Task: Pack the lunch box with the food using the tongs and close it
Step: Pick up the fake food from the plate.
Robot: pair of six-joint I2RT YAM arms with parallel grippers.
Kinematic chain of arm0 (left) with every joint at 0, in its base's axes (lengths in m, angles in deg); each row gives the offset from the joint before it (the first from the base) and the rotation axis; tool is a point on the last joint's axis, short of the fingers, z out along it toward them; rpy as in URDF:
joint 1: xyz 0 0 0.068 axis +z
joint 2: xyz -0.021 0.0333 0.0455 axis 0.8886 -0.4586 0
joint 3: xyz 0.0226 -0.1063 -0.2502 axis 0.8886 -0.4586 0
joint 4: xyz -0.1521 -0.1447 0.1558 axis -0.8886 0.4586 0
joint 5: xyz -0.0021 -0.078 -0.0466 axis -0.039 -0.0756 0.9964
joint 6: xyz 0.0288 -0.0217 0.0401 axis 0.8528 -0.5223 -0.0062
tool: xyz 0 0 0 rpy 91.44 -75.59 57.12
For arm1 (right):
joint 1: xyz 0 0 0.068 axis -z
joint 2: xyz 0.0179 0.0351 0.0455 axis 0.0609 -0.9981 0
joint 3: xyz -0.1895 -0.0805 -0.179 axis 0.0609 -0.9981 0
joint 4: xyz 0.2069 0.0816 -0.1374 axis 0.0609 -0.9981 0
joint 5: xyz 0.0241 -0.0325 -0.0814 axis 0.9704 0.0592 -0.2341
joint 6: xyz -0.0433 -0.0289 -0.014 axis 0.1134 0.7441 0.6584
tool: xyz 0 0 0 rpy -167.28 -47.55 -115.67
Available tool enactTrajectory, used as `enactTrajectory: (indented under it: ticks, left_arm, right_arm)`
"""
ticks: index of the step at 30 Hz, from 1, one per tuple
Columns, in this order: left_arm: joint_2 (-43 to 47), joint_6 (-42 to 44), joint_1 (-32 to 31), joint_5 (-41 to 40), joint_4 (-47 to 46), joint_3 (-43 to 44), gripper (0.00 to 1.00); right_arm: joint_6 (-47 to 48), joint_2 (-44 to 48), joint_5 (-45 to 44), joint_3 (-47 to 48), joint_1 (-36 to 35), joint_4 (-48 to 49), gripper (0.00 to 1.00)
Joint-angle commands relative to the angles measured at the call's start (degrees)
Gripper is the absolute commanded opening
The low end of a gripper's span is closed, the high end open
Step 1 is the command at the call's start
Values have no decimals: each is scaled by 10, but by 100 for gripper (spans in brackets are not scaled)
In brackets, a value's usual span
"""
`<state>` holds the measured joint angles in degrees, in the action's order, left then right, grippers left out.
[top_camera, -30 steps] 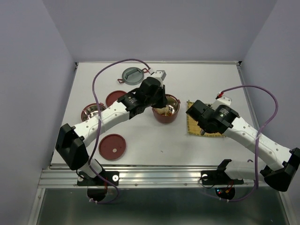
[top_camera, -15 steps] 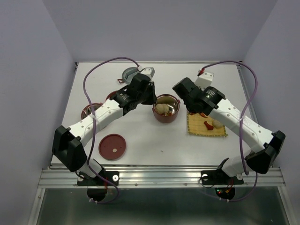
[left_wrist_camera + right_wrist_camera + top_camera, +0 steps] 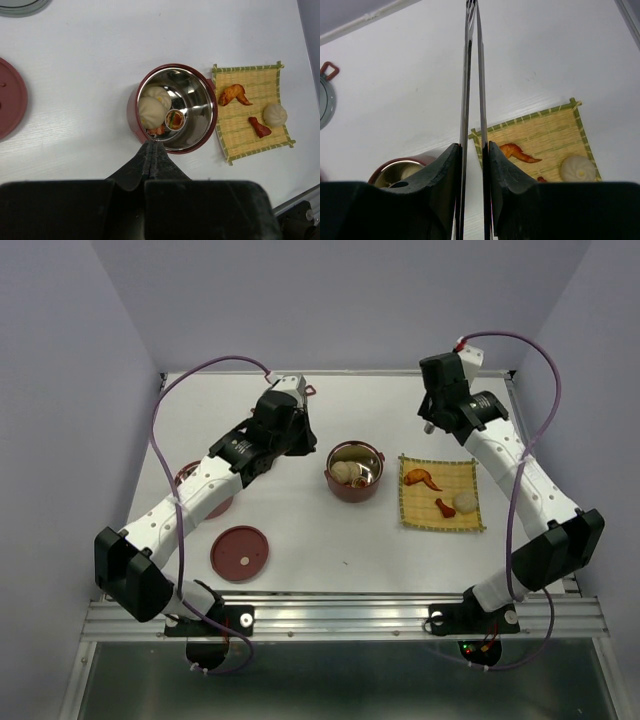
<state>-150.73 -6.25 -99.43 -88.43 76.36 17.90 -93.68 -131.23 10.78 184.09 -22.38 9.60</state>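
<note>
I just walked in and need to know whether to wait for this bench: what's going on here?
Two robot arms are packing toy food. The right end effector grips the tongs, held over the table's far side, nothing seen between their tips. The left end effector, shut and empty, hovers near the open lunch box bowl, which holds buns and a small round piece. A wing, a drumstick and a bun lie on the mat; the red lid lies apart.
</note>
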Motion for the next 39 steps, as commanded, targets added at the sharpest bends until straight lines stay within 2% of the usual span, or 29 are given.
enactTrajectory:
  ticks: [1, 6, 10, 20, 27, 30, 35, 36, 39]
  left_arm:
    - [16, 13, 3, -3, -8, -6, 0]
    - [3, 17, 3, 12, -16, 1, 0]
    - [-4, 19, 3, 18, -21, 1, 0]
    - [-16, 26, 3, 22, -24, 7, 0]
    - [-26, 25, 3, 24, -28, 6, 0]
    - [-28, 23, 3, 24, -30, 4, 0]
    - [-30, 24, 3, 24, -29, 5, 0]
    - [-30, 25, 3, 24, -29, 4, 0]
    - [-31, 25, 3, 23, -28, 3, 0]
  right_arm:
    - [59, 49, 71, -29, 63, 53, 6]
    - [100, 145, 146, -118, 142, 50, 7]
    - [80, 188, 158, -160, 179, 4, 7]
    - [-32, 241, 149, -177, 179, -183, 9]
    - [-63, 274, 162, -192, 179, -249, 11]
    - [-70, 290, 166, -214, 179, -253, 14]
    - [-74, 304, 175, -243, 179, -252, 25]
    - [-73, 305, 176, -245, 179, -252, 32]
    - [-73, 310, 178, -251, 179, -251, 37]
